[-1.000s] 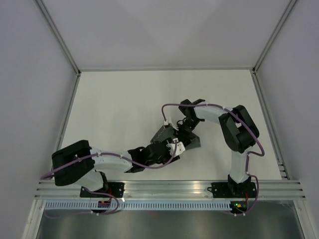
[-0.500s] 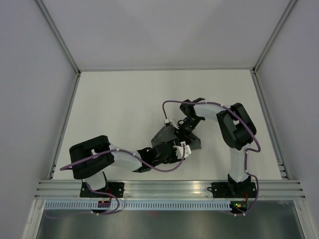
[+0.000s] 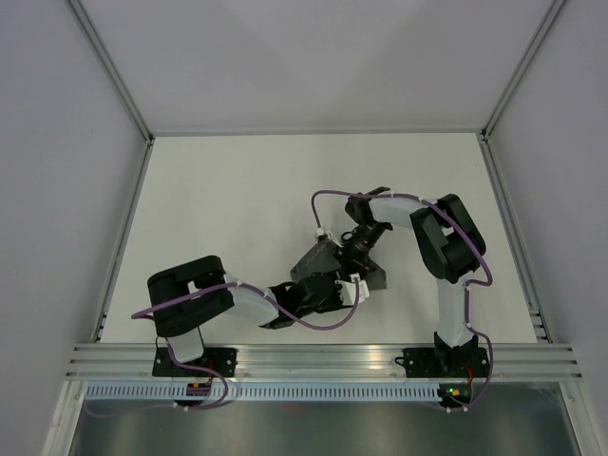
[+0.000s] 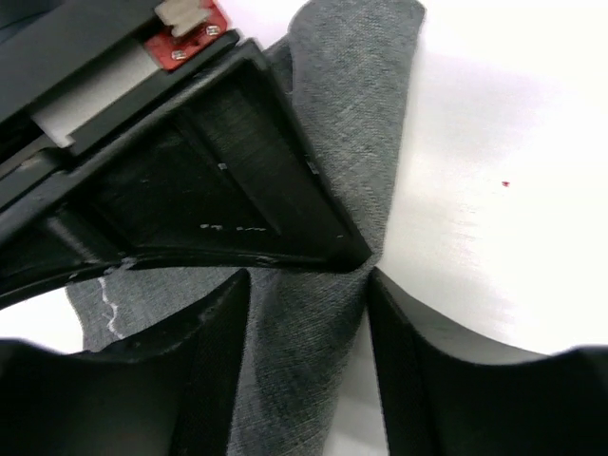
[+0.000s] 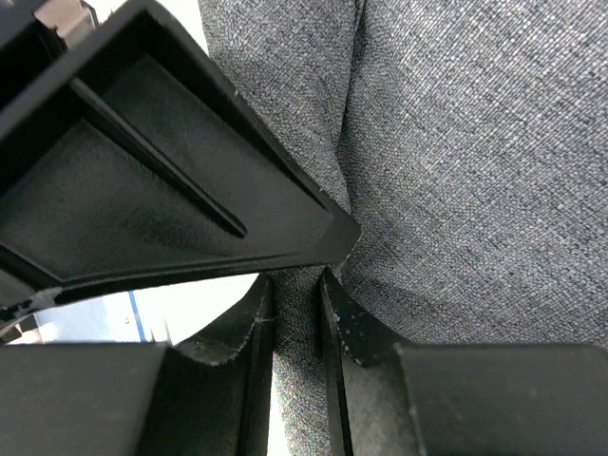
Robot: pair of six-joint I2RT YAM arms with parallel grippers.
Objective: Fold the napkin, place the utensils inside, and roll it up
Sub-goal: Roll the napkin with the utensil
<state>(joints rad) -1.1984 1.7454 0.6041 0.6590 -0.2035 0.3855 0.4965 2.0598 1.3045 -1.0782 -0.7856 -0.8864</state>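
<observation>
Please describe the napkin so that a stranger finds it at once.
Start at the white table, then go to its middle, where the left arm and right arm meet. The napkin is the bunched dark grey cloth between them, the only soft thing there.

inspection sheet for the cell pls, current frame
surface: white table; one tiny red speck.
job's things: napkin bunched mid-table between the arms; utensils nothing seen.
clutter: nothing seen.
grippers: right gripper jaws pinched on a napkin fold; left gripper jaws apart, astride a strip of it.
cables: purple cables loop along both arms; no snag visible.
surroundings: white walls; aluminium frame at the near edge.
</observation>
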